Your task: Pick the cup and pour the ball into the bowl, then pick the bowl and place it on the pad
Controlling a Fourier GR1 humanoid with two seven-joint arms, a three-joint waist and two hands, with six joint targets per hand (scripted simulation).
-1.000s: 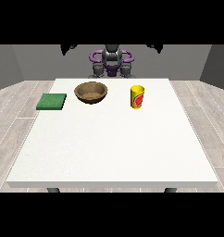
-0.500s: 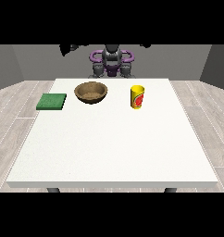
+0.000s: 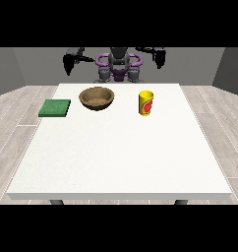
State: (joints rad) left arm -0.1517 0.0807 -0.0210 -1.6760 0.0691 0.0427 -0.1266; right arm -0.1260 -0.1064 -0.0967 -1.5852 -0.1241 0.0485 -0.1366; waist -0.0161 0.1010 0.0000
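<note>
White table (image 3: 121,157) on pale plank floor (image 3: 13,113), grey walls (image 3: 22,66)

- We see a big white bench (image 3: 121,157). Its top is flat and plain, and it fills most of the view.
- We see two dark legs under the near edge of the bench, one (image 3: 55,202) at the left and one (image 3: 181,202) at the right.
- We see a floor (image 3: 15,113) of pale grey wood planks on both sides of the bench.
- We see a grey wall (image 3: 37,61) far at the back, behind the bench.
</note>
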